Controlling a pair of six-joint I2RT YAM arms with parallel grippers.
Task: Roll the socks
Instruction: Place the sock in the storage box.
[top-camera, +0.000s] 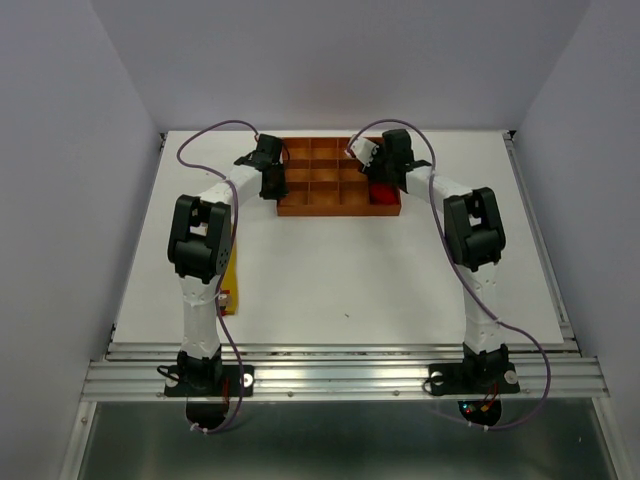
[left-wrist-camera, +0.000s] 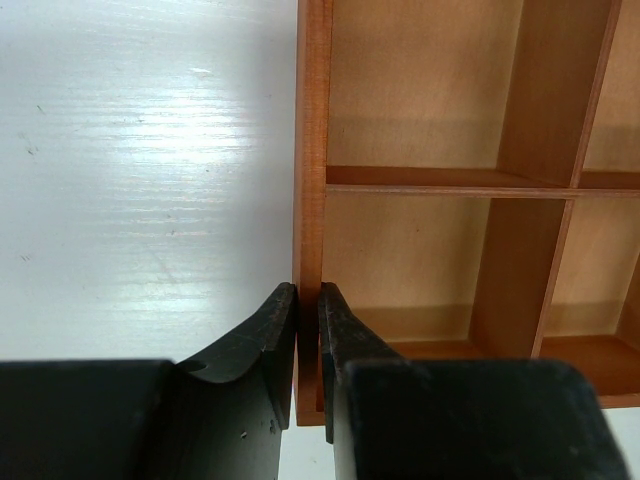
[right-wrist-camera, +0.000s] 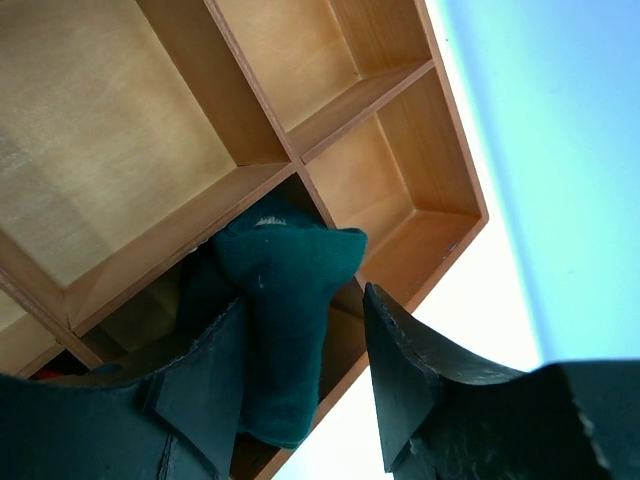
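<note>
Right gripper (right-wrist-camera: 303, 305): jaws spread. The dark teal-green fabric sock (right-wrist-camera: 290, 260), which looks rolled into a bundle, stands between the fingers. It leans on one finger, with a clear gap to the other, so it reads as let go, not pinched. The sock is over or in a compartment in the outer row of the orange-brown wooden compartmented tray (left-wrist-camera: 312, 120), next to the corner cell. Cannot tell if it sits fully down.

Left gripper (left-wrist-camera: 306, 295): pressed together on the tray's left side wall, one finger outside and one inside. Probably there to pin the tray so it doesn't slide while the other arm drops socks in.

In the top view, the red fabric sock (top-camera: 383, 194) is in a near-right compartment, close under the right wrist. A flat yellow thing lies on the white table (top-camera: 330, 270) beside the left arm, well apart from the tray and partly hidden. Whether it is a sock, cannot tell.

Judgement: two socks binned. The raised teal bundle may snag when the fingers lift.
</note>
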